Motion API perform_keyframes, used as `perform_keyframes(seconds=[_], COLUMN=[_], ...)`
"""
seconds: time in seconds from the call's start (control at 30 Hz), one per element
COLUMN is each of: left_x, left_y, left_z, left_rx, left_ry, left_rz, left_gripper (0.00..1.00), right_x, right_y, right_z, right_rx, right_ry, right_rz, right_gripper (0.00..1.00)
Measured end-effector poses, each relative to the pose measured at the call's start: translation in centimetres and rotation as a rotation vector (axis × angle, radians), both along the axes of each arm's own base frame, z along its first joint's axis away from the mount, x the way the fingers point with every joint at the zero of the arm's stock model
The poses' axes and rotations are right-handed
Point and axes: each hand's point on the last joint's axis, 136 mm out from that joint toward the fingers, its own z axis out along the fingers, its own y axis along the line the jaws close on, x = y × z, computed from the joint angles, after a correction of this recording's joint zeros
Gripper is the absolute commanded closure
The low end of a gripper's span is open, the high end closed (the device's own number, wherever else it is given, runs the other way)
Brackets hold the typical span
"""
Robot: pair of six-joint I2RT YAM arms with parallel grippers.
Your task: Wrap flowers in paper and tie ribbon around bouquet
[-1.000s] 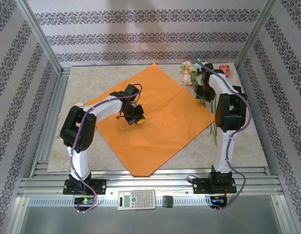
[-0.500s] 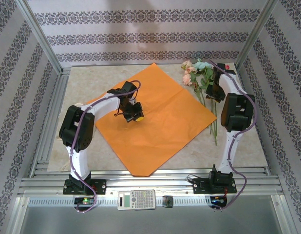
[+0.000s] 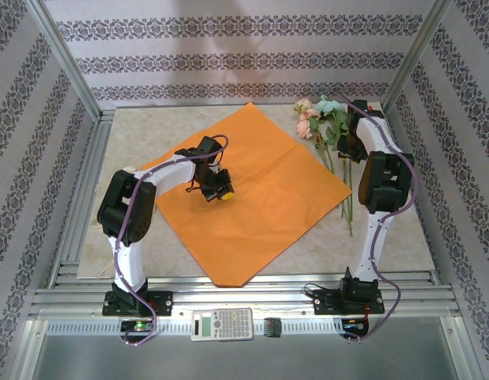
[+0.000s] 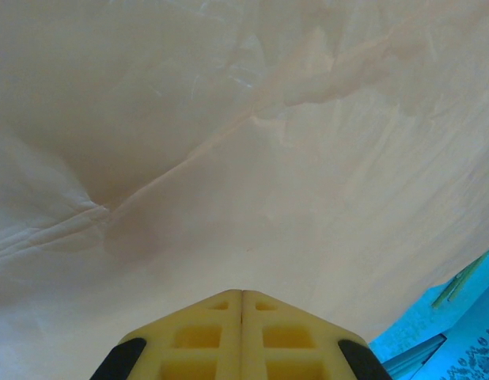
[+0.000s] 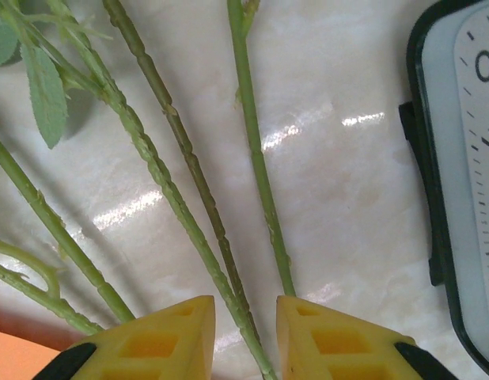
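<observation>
A pale marbled counter (image 3: 149,134) is carrying the orange paper (image 3: 260,190), lying flat at its middle, with the flowers (image 3: 327,127) lying along the sheet's right corner. The left gripper (image 3: 222,191), fingers together, is sitting low over the paper. The right gripper (image 5: 245,317), fingers apart, is straddling the green stems.

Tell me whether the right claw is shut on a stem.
No, the right claw stands open, its fingers apart around a stem.

The clock-style dial (image 5: 466,158) carries black numerals cut off by the frame edge; an "8" and a partial "0" can be read. Key legends and display on the calculator (image 3: 221,323) are too small to read.
</observation>
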Motion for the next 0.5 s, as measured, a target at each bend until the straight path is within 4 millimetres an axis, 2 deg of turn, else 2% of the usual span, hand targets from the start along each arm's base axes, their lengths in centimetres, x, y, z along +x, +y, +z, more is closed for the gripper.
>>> perform_keyframes(seconds=[0.37,0.5], left_x=[-0.1,-0.1], left_y=[-0.1,-0.1], left_z=[-0.5,-0.6], left_rx=[-0.002,-0.001], left_ry=[0.018,0.02], left_rz=[0.007,0.006], left_gripper=[1.0,1.0], right_x=[-0.6,-0.8], right_y=[0.2,0.5], right_z=[-3.0,-3.5], right_rx=[0.013,0.017], right_ry=[0.088,0.109], right_rz=[0.021,0.034], right_gripper=[0.69,0.68])
